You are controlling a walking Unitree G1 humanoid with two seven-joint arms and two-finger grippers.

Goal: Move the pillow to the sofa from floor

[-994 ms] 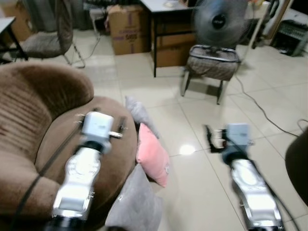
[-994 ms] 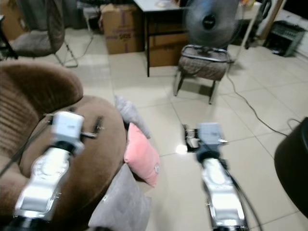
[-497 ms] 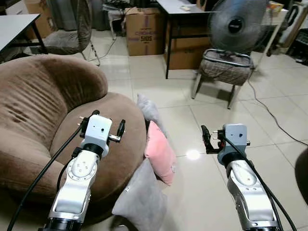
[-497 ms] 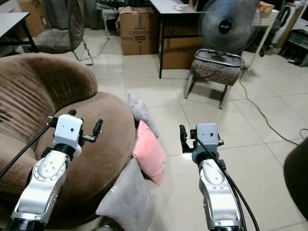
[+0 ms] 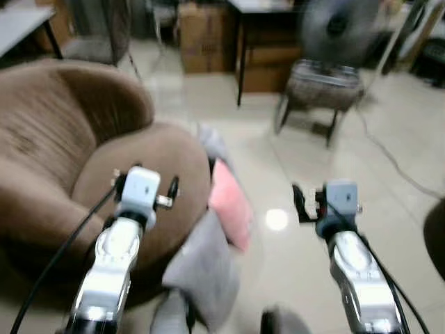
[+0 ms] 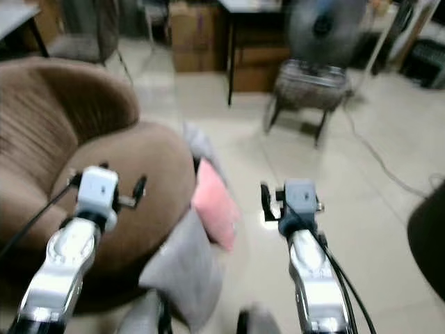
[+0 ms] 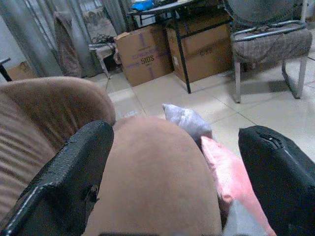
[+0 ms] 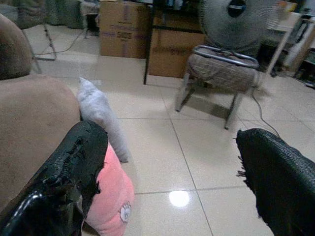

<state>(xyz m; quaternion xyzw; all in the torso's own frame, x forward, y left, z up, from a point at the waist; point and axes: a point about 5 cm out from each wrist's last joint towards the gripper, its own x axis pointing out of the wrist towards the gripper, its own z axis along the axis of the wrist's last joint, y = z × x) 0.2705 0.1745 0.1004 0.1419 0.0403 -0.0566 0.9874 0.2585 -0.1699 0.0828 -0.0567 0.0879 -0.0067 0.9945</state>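
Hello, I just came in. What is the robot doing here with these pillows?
The robot stands facing a brown sofa with three pillows leaning against its side on the tiled floor: a pink pillow between two grey pillows. Both arms are held out in front. The left gripper is open above the sofa seat, and the right gripper is open above the floor. Neither holds anything; no pillow is lifted yet.

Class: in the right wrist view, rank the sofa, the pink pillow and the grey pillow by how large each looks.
1. sofa
2. pink pillow and grey pillow: they look about alike, and the pink one is partly hidden and nearer the camera, so unranked.
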